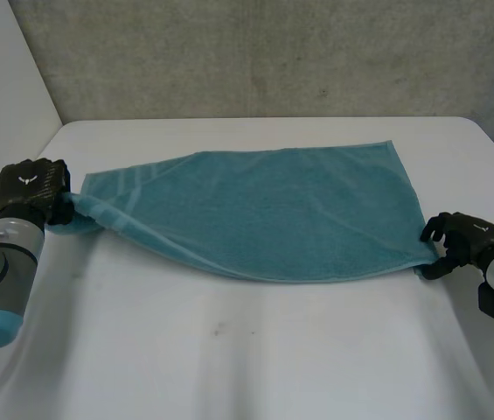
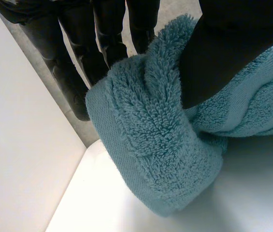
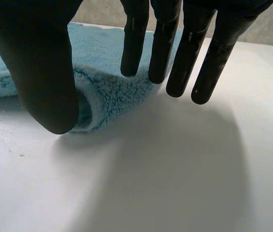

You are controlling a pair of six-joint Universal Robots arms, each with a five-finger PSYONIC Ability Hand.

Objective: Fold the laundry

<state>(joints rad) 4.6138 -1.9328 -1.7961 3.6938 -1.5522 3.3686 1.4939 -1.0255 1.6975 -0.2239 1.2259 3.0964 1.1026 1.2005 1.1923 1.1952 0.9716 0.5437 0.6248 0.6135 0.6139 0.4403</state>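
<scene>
Pinching the bunched left corner of the teal towel (image 1: 264, 210), my left hand (image 1: 28, 188) had thumb and fingers closed on its thick pile. The towel lay spread flat on the white table (image 1: 229, 350). At its right corner my right hand (image 1: 461, 238) hung with fingers straight and apart.

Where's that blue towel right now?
The towel lies spread on the table in the head view, one corner bunched in the left robot hand, the right robot hand at its opposite corner.
</scene>
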